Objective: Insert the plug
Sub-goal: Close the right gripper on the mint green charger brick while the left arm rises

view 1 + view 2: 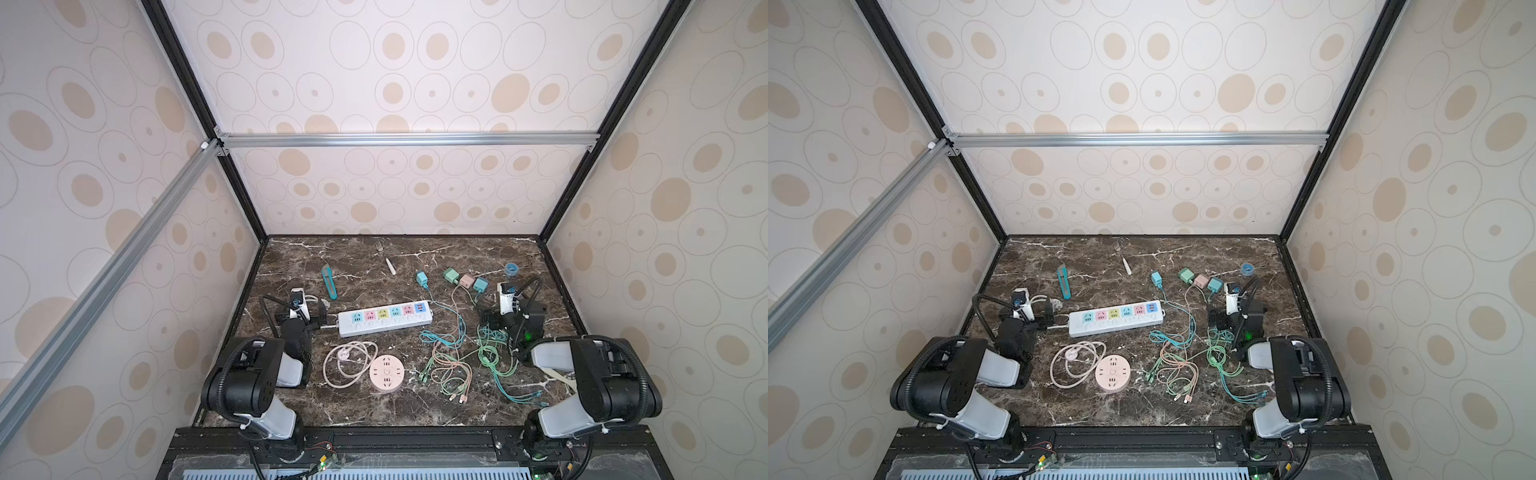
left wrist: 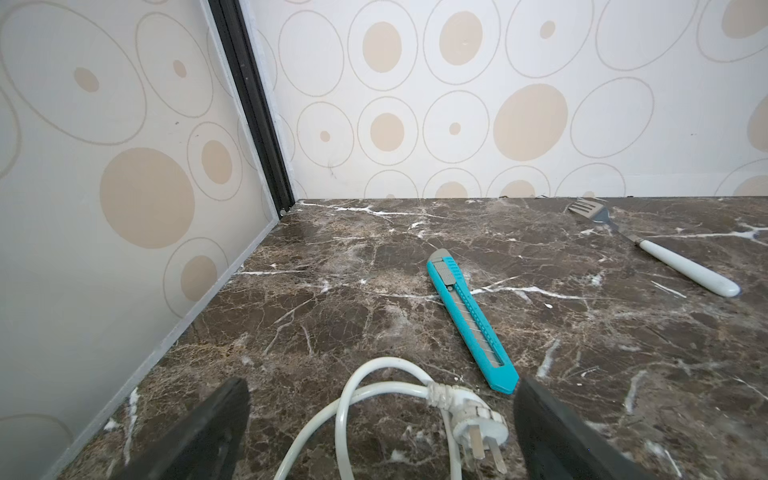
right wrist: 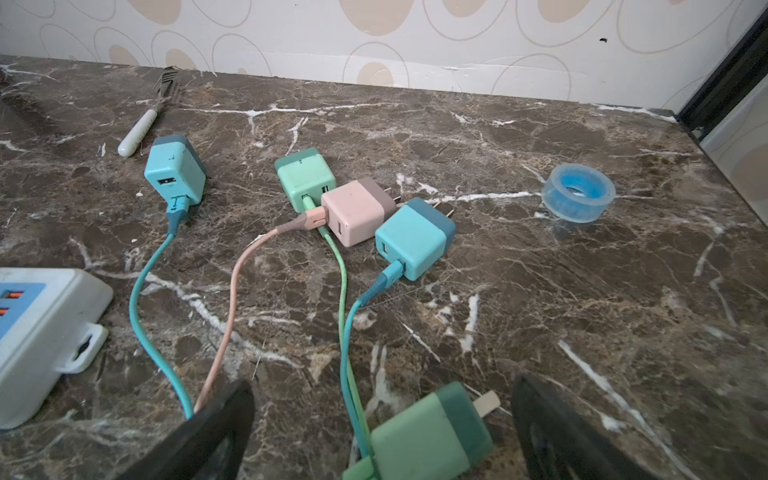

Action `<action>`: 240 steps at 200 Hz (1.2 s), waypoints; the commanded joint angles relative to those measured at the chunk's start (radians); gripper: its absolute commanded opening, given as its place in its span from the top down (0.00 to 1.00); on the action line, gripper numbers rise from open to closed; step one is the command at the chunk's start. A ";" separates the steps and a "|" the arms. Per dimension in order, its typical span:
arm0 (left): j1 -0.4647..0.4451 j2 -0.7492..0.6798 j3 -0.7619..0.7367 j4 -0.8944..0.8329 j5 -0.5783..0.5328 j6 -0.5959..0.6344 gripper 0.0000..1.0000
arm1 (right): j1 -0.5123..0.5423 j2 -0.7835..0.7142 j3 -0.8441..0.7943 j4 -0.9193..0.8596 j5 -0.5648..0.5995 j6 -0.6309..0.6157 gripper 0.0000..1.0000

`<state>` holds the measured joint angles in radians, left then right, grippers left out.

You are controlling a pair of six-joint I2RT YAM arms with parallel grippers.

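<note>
A white power strip with coloured sockets lies mid-table in both top views. Its white three-pin plug rests on the marble with the cord looped behind it. My left gripper is open above and short of that plug without touching it, just left of the strip. My right gripper is also open, with a green charger plug lying on the table between its fingers, untouched. From above, this gripper sits right of the strip.
Several more chargers lie beyond the right gripper: teal, green, pink, teal. Their cables tangle in front. Also present are a tape roll, a fork, a teal utility knife and a round pink socket.
</note>
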<state>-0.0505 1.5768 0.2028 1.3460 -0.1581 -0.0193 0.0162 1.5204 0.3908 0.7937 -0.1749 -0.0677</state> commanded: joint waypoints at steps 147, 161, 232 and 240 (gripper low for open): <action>0.005 0.005 0.024 0.010 0.008 0.005 0.01 | -0.009 0.013 0.018 0.017 0.008 0.005 0.00; 0.006 0.005 0.024 0.010 0.008 0.006 0.01 | -0.009 0.013 0.018 0.016 0.008 0.005 0.00; -0.003 -0.076 0.031 -0.066 -0.060 -0.004 0.01 | -0.009 -0.078 0.068 -0.151 0.073 0.036 0.00; -0.011 -0.103 0.039 -0.101 -0.077 0.002 0.01 | -0.009 -0.100 0.072 -0.174 0.086 0.043 0.00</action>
<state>-0.0513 1.5452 0.2031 1.3125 -0.1841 -0.0219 0.0158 1.4963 0.4175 0.7231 -0.1322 -0.0486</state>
